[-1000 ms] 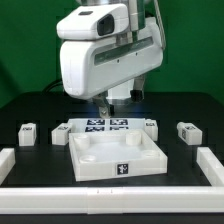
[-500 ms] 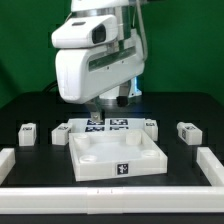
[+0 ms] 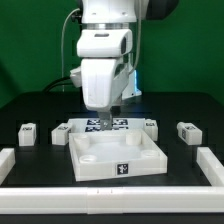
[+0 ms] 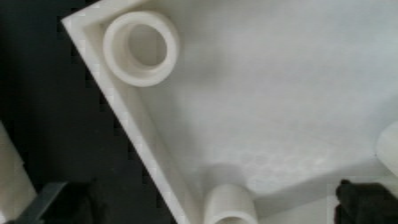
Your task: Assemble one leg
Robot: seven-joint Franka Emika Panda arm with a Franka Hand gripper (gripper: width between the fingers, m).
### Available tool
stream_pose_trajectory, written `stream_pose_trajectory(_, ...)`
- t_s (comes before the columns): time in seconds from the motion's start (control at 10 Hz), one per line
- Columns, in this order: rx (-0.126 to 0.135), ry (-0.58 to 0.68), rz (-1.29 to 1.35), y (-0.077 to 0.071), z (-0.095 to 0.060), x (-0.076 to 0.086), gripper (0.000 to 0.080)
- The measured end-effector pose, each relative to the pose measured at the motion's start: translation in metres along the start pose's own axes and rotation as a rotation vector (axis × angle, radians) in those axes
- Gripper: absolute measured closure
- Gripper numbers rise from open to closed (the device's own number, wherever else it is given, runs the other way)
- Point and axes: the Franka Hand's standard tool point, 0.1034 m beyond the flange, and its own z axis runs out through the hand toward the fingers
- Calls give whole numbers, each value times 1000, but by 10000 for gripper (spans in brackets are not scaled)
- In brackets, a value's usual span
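Observation:
The large white tray lies in the middle of the table, hollow side up. Four small white legs lie around its back: one at the far left, one by the tray's back left corner, one by its back right corner, one at the far right. My gripper hangs over the tray's back left part, open and empty. In the wrist view my gripper shows dark fingertips far apart above the tray's inner face, with a round socket near its corner.
The marker board lies just behind the tray, partly hidden by my hand. White rails border the work area at the exterior view's left, right and front. A black cloth covers the table.
The arm has turned the hand about its vertical axis, lowered it a little and shifted slightly toward the exterior view's left. The hand now points straight down over the tray's back. No part has moved.

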Motion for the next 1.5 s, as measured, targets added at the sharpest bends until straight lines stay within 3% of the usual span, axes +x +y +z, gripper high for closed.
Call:
stream_pose_trajectory(0.2, 2, 0, -1, -1, 1, -2, 150)
stream_pose_trajectory(0.5, 84, -11, -223, -33, 17, -21, 150)
stream_pose_trajectory(0.7, 78, -11, -212, -28, 15, -22, 150)
stream_pose_trajectory(1.0, 85, -9, -220, -33, 17, -25, 150)
stream_pose_trajectory(1.2, 117, 10, -233, -73, 26, -48, 150)
stream_pose_trajectory(1.3, 121, 13, -242, -91, 34, -52, 150)
stream_pose_trajectory(1.5, 125, 17, -267, -105, 45, -51, 150)
